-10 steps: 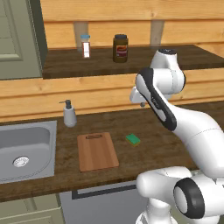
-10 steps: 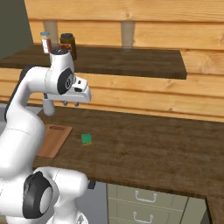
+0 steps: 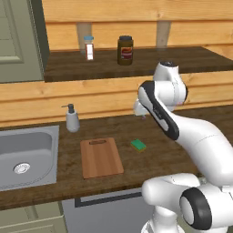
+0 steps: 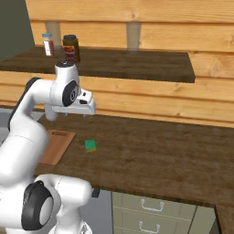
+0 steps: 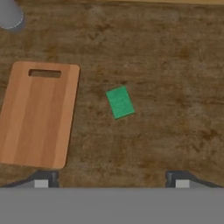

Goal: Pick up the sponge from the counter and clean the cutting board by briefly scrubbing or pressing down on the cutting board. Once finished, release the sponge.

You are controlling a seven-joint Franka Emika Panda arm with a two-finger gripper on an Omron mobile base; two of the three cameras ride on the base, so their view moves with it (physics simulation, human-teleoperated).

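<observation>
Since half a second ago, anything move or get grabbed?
Barely anything. The arm's hand has lowered a little toward the counter, jaws open and empty. Nothing was taken hold of or let go. The sponge lies where it was, beside the cutting board and apart from it; the soap dispenser and shelf jars are unchanged.

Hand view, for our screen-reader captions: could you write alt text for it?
Looking straight down at the dark wood counter, a small green sponge lies by itself, apart from a light wooden cutting board on its left whose handle slot points toward the top. The open end effector hangs above, holding nothing.
</observation>
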